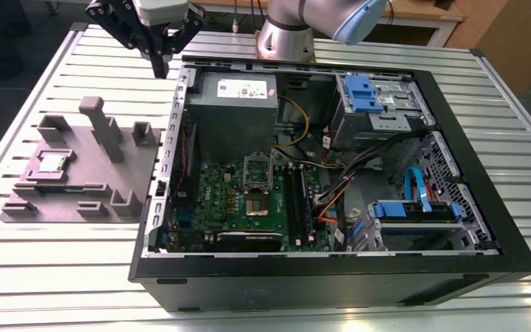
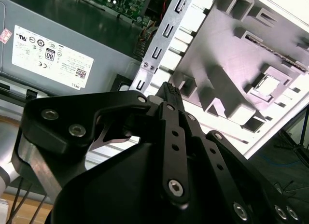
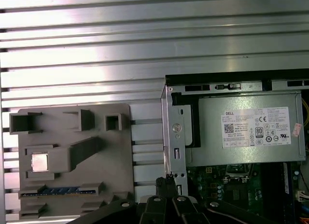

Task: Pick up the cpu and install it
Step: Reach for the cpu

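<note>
The cpu (image 1: 52, 163) lies in the grey fixture (image 1: 74, 185). It is light, rigid and probably fragile; grip opposite edges. The gripper (image 1: 161, 68) appears closed and empty.

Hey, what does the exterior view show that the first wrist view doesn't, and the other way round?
Exterior view: the whole open computer case, its blue drive bays, the socket frame and the arm's base. First wrist view: a straight-down look into the pockets of the grey fixture. Both: the cpu lying in that fixture, the power supply box and the gripper by the case's corner.
</note>
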You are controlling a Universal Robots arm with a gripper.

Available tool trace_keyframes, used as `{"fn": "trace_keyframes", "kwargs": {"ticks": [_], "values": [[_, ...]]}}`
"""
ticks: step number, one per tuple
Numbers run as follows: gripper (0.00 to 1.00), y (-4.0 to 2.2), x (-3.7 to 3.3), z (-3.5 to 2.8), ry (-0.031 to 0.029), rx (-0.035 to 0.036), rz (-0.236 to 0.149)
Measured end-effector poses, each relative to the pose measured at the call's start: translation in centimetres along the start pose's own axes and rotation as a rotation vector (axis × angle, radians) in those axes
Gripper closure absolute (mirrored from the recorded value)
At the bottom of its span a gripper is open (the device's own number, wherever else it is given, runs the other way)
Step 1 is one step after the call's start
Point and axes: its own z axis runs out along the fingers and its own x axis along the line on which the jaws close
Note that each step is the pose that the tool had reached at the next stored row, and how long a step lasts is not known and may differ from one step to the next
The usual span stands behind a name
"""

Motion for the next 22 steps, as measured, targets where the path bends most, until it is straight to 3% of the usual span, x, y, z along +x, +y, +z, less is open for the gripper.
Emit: {"fn": "trace_keyframes", "kwargs": {"ticks": [22], "values": [[0.90, -0.04, 0.48, 0.03, 0.0000, 0.0000, 0.000]]}}
